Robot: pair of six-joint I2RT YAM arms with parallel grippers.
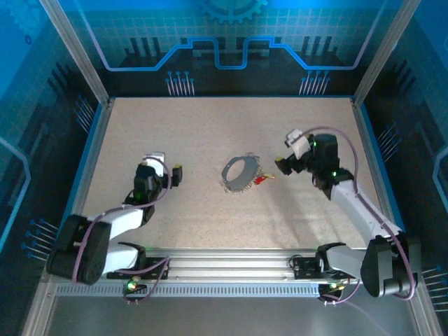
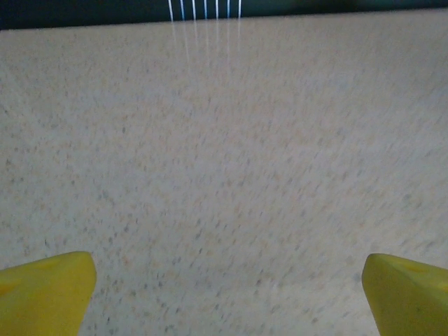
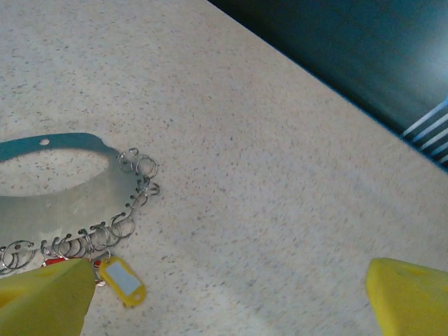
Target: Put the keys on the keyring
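Keys (image 3: 122, 280) lie at the edge of the keyring (image 3: 77, 203), mid-table. Right claw (image 1: 281, 166) hangs wide open just beside them. Left claw (image 1: 170, 170) is open too, well apart. I'd go down slowly and pinch one key's head.

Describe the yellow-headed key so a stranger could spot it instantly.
Near the middle of the speckled table lies a grey oval loop fringed with silver rings. The yellow-headed key sits off that ringed edge, on the side facing the right gripper. Its pale-windowed yellow head sets it apart from the red one beside it.
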